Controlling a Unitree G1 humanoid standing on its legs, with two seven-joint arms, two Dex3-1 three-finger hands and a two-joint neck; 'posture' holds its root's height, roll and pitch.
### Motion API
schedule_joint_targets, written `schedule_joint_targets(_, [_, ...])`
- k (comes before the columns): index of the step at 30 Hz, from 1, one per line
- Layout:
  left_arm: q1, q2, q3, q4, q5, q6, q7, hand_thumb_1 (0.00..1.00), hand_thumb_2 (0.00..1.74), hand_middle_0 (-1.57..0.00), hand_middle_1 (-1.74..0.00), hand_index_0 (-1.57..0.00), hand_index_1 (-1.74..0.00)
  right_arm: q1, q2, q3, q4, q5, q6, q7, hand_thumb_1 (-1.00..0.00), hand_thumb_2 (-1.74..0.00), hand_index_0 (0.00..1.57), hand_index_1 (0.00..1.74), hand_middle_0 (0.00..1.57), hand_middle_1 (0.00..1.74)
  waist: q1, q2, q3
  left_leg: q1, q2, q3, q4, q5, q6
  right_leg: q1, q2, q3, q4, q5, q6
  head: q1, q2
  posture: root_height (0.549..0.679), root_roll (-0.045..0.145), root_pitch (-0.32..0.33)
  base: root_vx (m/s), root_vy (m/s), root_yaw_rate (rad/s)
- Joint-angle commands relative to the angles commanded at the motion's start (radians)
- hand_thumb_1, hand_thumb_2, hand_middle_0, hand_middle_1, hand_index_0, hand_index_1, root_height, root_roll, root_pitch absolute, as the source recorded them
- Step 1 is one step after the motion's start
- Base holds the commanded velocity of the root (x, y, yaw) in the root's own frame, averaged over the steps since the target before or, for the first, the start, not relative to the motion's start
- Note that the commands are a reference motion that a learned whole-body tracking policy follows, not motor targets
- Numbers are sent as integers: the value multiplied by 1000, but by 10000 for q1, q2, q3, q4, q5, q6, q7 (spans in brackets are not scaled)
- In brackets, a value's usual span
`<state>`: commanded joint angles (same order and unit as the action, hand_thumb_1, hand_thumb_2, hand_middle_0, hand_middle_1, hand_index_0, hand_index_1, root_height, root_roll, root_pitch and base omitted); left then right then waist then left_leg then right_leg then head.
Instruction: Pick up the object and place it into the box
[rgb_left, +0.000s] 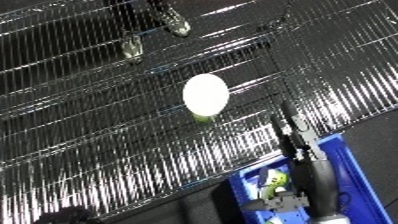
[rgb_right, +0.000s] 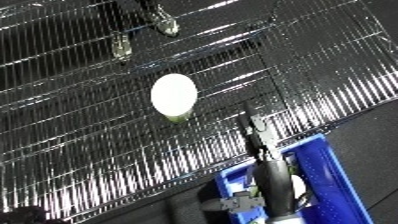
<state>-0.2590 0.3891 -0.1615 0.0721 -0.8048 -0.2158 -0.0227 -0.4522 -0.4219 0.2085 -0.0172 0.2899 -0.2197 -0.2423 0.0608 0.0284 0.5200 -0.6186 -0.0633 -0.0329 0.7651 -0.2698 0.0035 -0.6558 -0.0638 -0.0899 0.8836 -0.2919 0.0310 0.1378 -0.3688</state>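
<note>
A white round object (rgb_left: 205, 94) with a green lower edge rests on the wire shelf (rgb_left: 98, 110), near the middle of the view. The blue bin (rgb_left: 357, 172) sits at the lower right, below the shelf's front edge. My right hand (rgb_left: 300, 152) rises from the bottom edge over the bin. Its black fingers are stretched straight up toward the shelf and hold nothing. It is to the lower right of the white object and apart from it. Inside the bin, beside the hand, lies a small yellow-green and white thing (rgb_left: 277, 180), partly hidden by my arm. The left hand does not show.
The shiny wire shelf fills most of the view and slants down to the left. Dark floor (rgb_left: 373, 125) borders the bin on the right. An unclear dark shape (rgb_left: 62, 216) sits at the bottom left corner.
</note>
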Motion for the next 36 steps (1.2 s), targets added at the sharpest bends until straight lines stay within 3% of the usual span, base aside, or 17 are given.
schedule_joint_targets(7, [-115,-46,-58,-29,9,-21,16,1000,1740,-1570,-1740,-1570,-1740,-273,25,100,205,-104,45,-19,0,0,0,0,0,0,9,71,0,-691,-30,114,773,-345,52,-696,-7,17,697,-220,-48,73,166,612,47,153,-13,26,5])
schedule_joint_targets(12, [-221,-36,-111,-66,19,28,76,1000,1740,-1570,-1740,-1570,-1740,-442,-63,144,366,-23,119,-10,0,0,0,0,0,0,38,99,0,-992,-40,152,1071,-478,74,-1009,-10,16,957,-290,-50,121,291,608,45,166,0,16,22])
schedule_joint_targets(19, [-452,9,-220,19,-65,53,74,1000,1740,-1570,-1740,-1570,-1740,-1013,-241,274,1007,234,142,-88,0,0,0,0,0,0,159,155,0,-1187,-45,150,1209,-543,106,-1235,-25,-21,1071,-296,-43,523,383,605,42,178,2,9,30])
schedule_joint_targets(26, [-747,53,-408,139,-173,57,83,1000,1740,-1570,-1740,-1570,-1740,-1884,-459,254,1845,467,-91,-539,0,0,0,0,0,0,297,257,0,-1376,-90,134,1325,-559,133,-1434,-44,-47,1153,-266,-48,878,455,603,40,186,-3,12,38])
schedule_joint_targets(36, [-1044,117,-595,250,-350,91,67,1000,1740,-1570,-1740,-1570,-1740,-3060,-669,169,2729,868,-397,-767,0,0,0,0,0,0,490,418,0,-1637,-160,106,1446,-601,217,-1753,-47,-60,1303,-257,-64,1377,617,599,37,198,-11,19,32])
